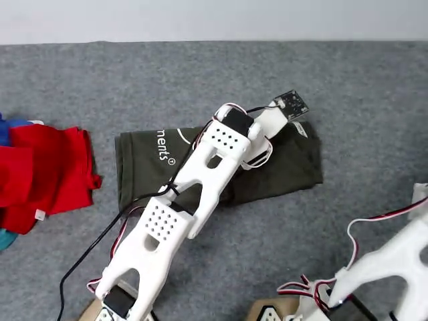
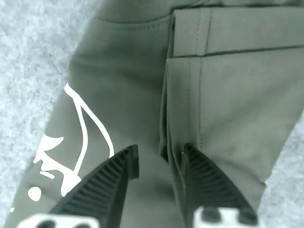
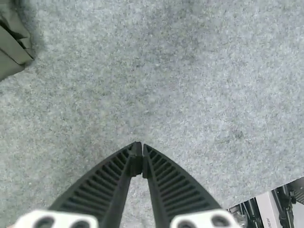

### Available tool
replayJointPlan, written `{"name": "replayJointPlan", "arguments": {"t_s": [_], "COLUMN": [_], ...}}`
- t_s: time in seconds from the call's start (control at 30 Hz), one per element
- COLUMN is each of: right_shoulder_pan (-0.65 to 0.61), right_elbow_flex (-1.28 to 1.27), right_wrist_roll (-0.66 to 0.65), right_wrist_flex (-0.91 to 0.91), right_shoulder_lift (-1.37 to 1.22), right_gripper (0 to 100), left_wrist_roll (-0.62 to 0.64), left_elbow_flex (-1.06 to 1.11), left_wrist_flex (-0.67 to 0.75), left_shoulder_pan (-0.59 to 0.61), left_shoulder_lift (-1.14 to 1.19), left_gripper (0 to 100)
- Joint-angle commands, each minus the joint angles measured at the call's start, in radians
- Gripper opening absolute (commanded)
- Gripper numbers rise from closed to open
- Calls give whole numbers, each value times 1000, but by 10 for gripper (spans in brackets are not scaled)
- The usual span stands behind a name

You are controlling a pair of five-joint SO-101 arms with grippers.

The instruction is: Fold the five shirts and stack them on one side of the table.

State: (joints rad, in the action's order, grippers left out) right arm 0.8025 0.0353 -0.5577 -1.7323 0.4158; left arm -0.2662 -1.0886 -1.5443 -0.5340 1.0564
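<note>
A dark olive shirt (image 1: pixel 154 160) with white print lies folded flat in the middle of the grey table. My left arm (image 1: pixel 200 180) stretches over it. My left gripper (image 2: pixel 160 159) is open just above the cloth, and a doubled hem edge of the olive shirt (image 2: pixel 185 95) runs between its fingers, close to one of them. At the table's left side, a folded red shirt (image 1: pixel 47 167) tops a pile, with blue (image 1: pixel 10 127) and teal (image 1: pixel 5 239) cloth showing under it. My right gripper (image 3: pixel 142 153) is shut and empty over bare felt, near a corner of the olive shirt (image 3: pixel 12 47).
The grey felt (image 1: pixel 348 80) stretches bare to the far and right sides. My right arm (image 1: pixel 401 254) stands at the near right with its red and white cables. Some equipment (image 3: pixel 275 206) sits past the felt's edge.
</note>
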Motion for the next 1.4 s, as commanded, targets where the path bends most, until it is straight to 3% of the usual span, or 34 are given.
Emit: {"name": "replayJointPlan", "arguments": {"t_s": [0.0, 0.17, 0.3, 0.63, 1.0, 1.17, 1.37], "right_shoulder_pan": [12, 12, 12, 12, 12, 12, 12], "right_elbow_flex": [9, 9, 9, 9, 8, 8, 8], "right_wrist_roll": [5, 5, 5, 5, 5, 5, 5], "right_wrist_flex": [-16, -16, -16, -16, -16, -16, -16], "right_shoulder_lift": [38, 38, 38, 38, 38, 38, 38], "right_gripper": [9, 9, 9, 9, 9, 9, 9], "left_wrist_roll": [-14, -12, -6, 15, 15, 15, 15], "left_elbow_flex": [-70, -191, -171, 229, 458, 444, 265], "left_wrist_flex": [-54, -210, -213, -207, 34, 0, -124], "left_shoulder_pan": [5, -15, -18, -75, 12, -28, -41], "left_shoulder_lift": [-71, -129, -186, -282, -282, -298, -325], "left_gripper": [152, 152, 152, 152, 152, 152, 152]}}
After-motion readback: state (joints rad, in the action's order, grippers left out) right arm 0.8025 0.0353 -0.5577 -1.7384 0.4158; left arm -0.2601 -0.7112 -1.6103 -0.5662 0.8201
